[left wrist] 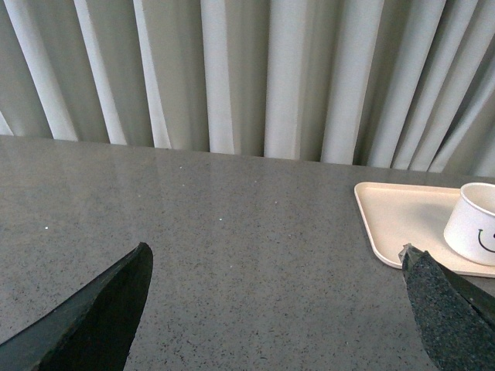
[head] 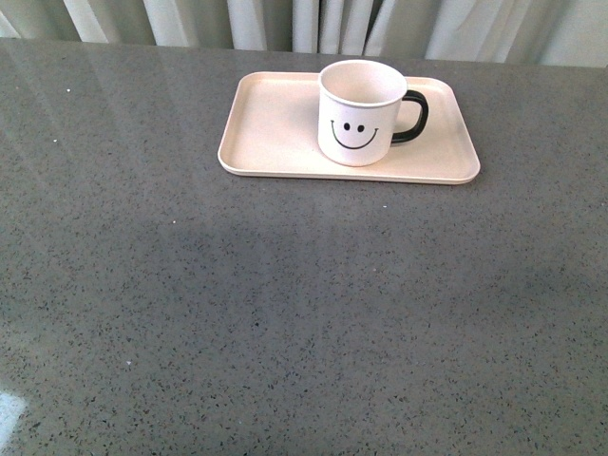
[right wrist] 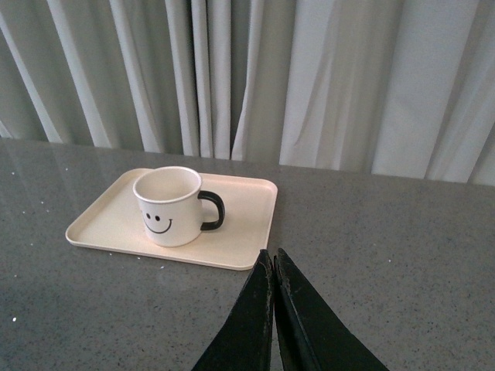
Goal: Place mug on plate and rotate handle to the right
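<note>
The white mug (head: pixel 359 116) with a black smiley face stands upright on the pale pink plate (head: pixel 271 133), right of the plate's middle. Its black handle (head: pixel 413 116) points to the right. The right wrist view shows the same mug (right wrist: pixel 168 207), handle (right wrist: pixel 214 210) and plate (right wrist: pixel 244 224) ahead of my right gripper (right wrist: pixel 271 256), which is shut with nothing in it, apart from the plate's near corner. My left gripper (left wrist: pixel 274 259) is open over bare table. The plate's corner (left wrist: pixel 387 224) and part of the mug (left wrist: pixel 473 224) lie off to one side. Neither arm shows in the front view.
The grey speckled table (head: pixel 285 313) stretches wide in front of the plate. Pale curtains (head: pixel 304 24) hang close behind the table's far edge.
</note>
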Action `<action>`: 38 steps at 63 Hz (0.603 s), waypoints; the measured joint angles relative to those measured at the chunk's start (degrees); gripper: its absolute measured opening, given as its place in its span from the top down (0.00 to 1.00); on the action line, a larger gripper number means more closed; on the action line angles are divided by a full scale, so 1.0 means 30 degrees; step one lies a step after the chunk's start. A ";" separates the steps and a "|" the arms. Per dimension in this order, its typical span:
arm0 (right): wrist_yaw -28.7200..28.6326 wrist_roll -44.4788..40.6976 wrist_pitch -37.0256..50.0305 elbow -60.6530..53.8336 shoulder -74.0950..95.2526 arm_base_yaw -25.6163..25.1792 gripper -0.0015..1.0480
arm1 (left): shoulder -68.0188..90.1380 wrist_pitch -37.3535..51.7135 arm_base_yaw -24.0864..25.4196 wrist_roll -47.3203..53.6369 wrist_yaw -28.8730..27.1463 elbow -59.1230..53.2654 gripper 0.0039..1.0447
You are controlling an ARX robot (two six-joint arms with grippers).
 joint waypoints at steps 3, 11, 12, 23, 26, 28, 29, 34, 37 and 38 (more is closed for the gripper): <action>0.0000 0.0000 -0.0401 0.0000 -0.0401 0.0000 0.98 | 0.0000 0.0000 0.0000 0.0000 0.0000 0.0000 0.09; 0.0000 0.0000 -0.1326 0.0000 -0.1319 0.0000 0.98 | 0.0000 0.0000 0.0000 0.0000 0.0000 0.0000 0.09; 0.0000 0.0000 -0.1413 0.0000 -0.1406 0.0000 0.98 | 0.0000 0.0000 0.0000 0.0000 0.0000 0.0000 0.09; -0.0007 0.0000 -0.4750 0.0000 -0.4532 0.0000 0.98 | 0.0000 0.0000 0.0000 0.0000 0.0000 0.0000 0.09; 0.0000 0.0007 -0.4823 0.0000 -0.4714 0.0000 0.98 | 0.0000 0.0000 0.0000 0.0000 0.0000 0.0000 0.09; 0.0007 0.0007 -0.4845 0.0000 -0.4721 0.0000 0.98 | 0.0000 0.0000 0.0000 0.0000 0.0000 0.0000 0.09; 0.0007 0.0007 -0.4845 0.0000 -0.4721 0.0000 0.98 | 0.0000 0.0000 0.0000 0.0000 0.0000 0.0000 0.09; 0.0007 0.0007 -0.4860 0.0000 -0.4758 0.0000 0.98 | 0.0000 0.0000 0.0000 0.0000 0.0000 0.0000 0.09; 0.0000 0.0007 -0.4860 0.0000 -0.4758 0.0000 0.98 | 0.0000 0.0000 0.0000 0.0000 0.0000 0.0000 0.09; 0.0000 0.0007 -0.4860 0.0007 -0.4758 0.0000 0.98 | 0.0000 0.0000 0.0000 0.0000 0.0000 0.0000 0.09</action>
